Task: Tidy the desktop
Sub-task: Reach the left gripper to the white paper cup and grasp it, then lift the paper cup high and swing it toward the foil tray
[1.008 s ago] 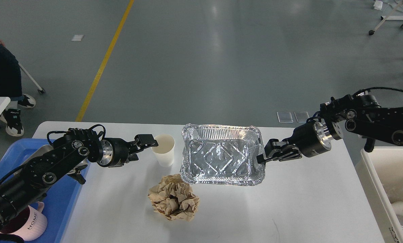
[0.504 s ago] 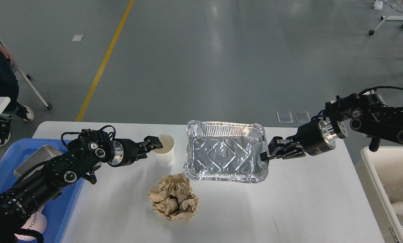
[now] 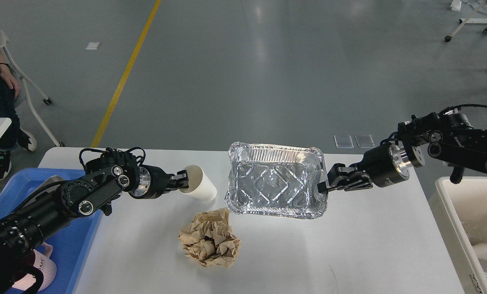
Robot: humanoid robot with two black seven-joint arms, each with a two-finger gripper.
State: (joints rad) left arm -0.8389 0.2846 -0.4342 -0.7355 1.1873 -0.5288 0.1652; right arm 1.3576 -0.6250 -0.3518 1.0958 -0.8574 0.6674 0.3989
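Since a second ago the paper cup (image 3: 199, 188) has tipped, mouth toward the left gripper (image 3: 181, 182), which grasps its rim. Meanwhile the foil tray (image 3: 276, 185) is still held up by the right gripper (image 3: 324, 185), clenched on its right rim. Below lies crumpled brown paper (image 3: 210, 238) on the desk (image 3: 349, 245), whose long axis runs left-right, filling the lower view.

Lab hall: line-marked floor (image 3: 123, 77)

Grey glossy floor (image 3: 267, 61), yellow line (image 3: 125, 77)
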